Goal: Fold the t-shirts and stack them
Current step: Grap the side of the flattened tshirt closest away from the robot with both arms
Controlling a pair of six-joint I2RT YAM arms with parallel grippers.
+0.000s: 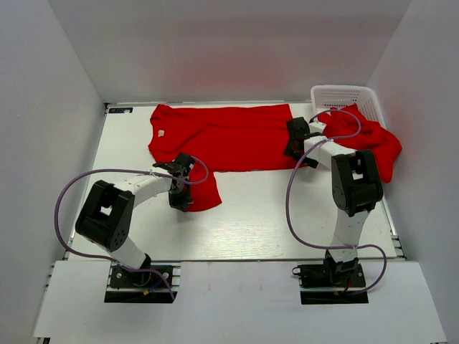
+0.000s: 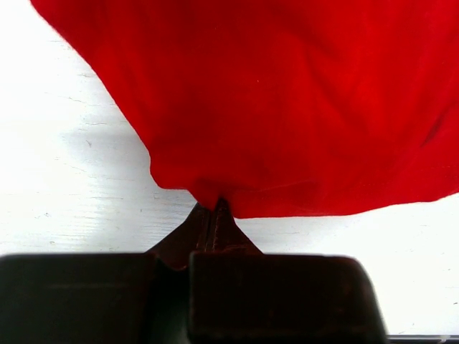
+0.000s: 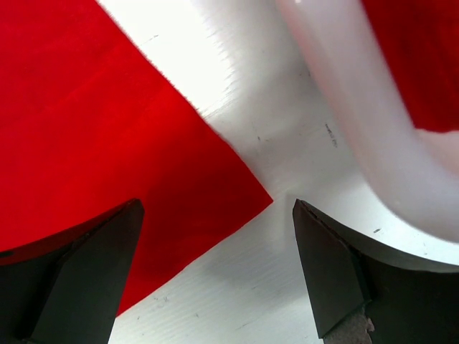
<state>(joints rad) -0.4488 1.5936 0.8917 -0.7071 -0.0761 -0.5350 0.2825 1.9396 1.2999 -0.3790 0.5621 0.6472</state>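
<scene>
left pincer [image 2: 214,209] pinches an edge of the spread red t-shirt [image 1: 222,136]; right pincer [image 3: 216,208] gapes wide.

One red t-shirt [image 1: 222,136] spread out, plus one red cloth heap [image 1: 376,143] whose shirt count cannot be told. One white lattice basket [image 1: 344,94]. Two arms: left arm [image 1: 115,209], right arm [image 1: 353,188]. One tabletop [image 1: 251,226].
</scene>
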